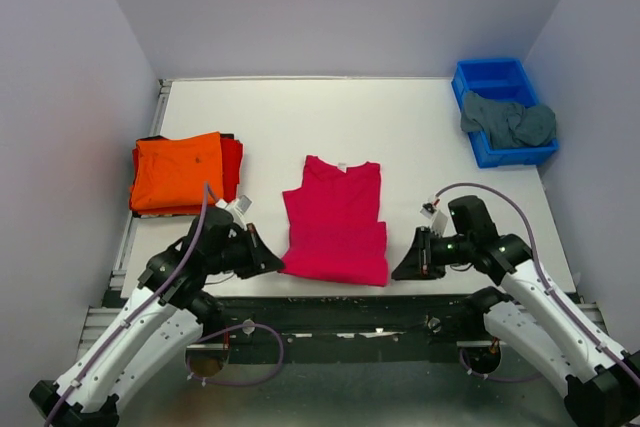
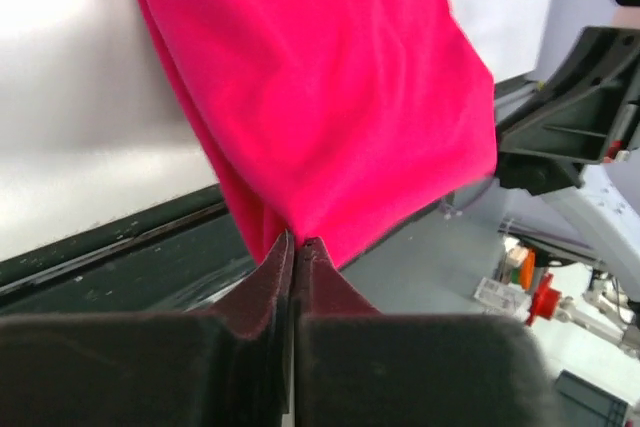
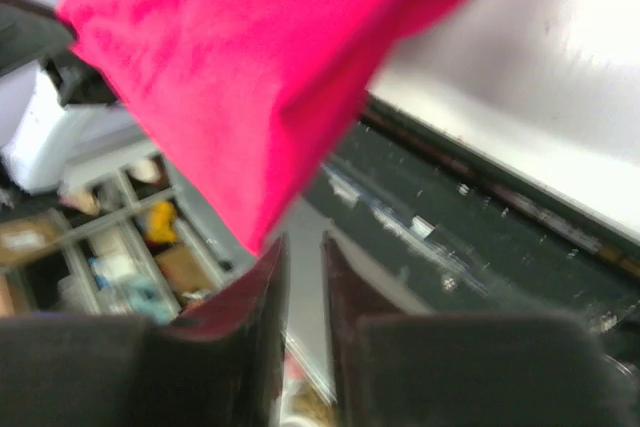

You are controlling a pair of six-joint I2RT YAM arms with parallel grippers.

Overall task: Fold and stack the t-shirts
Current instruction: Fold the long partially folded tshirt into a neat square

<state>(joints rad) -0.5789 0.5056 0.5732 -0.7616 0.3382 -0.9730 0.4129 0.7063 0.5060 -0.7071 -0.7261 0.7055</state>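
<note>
The crimson-pink t-shirt (image 1: 335, 222) lies at the table's near middle, its lower part doubled up. My left gripper (image 1: 277, 267) is at its near left corner and, in the left wrist view, is shut (image 2: 297, 243) on the pink cloth (image 2: 330, 97). My right gripper (image 1: 398, 271) is at the near right corner. In the right wrist view its jaws (image 3: 303, 243) stand slightly apart with nothing between them, and the pink cloth (image 3: 250, 57) hangs just past the left fingertip. The folded orange t-shirt (image 1: 177, 172) lies on the folded red one (image 1: 232, 159) at the left. The grey-teal t-shirt (image 1: 508, 120) lies crumpled in the bin.
The blue plastic bin (image 1: 488, 77) stands at the far right corner. Pale walls close in the table on the left, back and right. A dark rail (image 1: 350, 312) runs along the near edge between the arm bases.
</note>
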